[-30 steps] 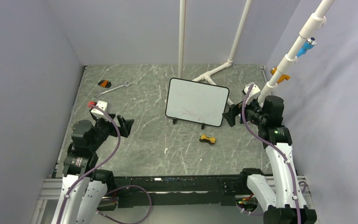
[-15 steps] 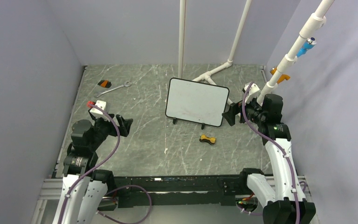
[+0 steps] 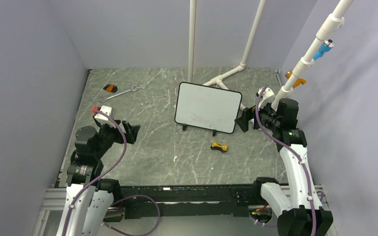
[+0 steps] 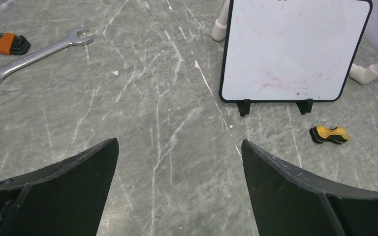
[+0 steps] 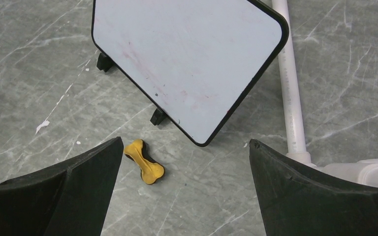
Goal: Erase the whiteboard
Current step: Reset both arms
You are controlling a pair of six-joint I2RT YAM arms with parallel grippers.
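The whiteboard (image 3: 207, 107) stands just ahead of the right gripper (image 5: 186, 142), whose fingers are spread wide with nothing between them. The gripper hangs near the board's lower right corner, at the right side of the worktop (image 3: 167, 157). In the right wrist view that rounded corner sits in the gap between the two black fingers (image 5: 78, 182), apart from both. The board is upright and leans slightly back on two black feet, in the right half of the worktop and nearer the far edge than the near one. Its face is white inside a thin black frame, with only faint reddish smears and a few dark specks. On the worktop just in front of the board's right foot lies a small yellow and black bone-shaped piece (image 3: 219, 146). White pipes (image 3: 226, 76) run along the surface behind the board and to its right. The left gripper (image 4: 178, 142) is likewise released and holds nothing. It hovers over the left side of the worktop, well apart from the board, which shows ahead of it in its wrist view. Near the far left corner a silver wrench (image 3: 119, 93) lies flat beside a set of hex keys in an orange holder (image 3: 110, 88).
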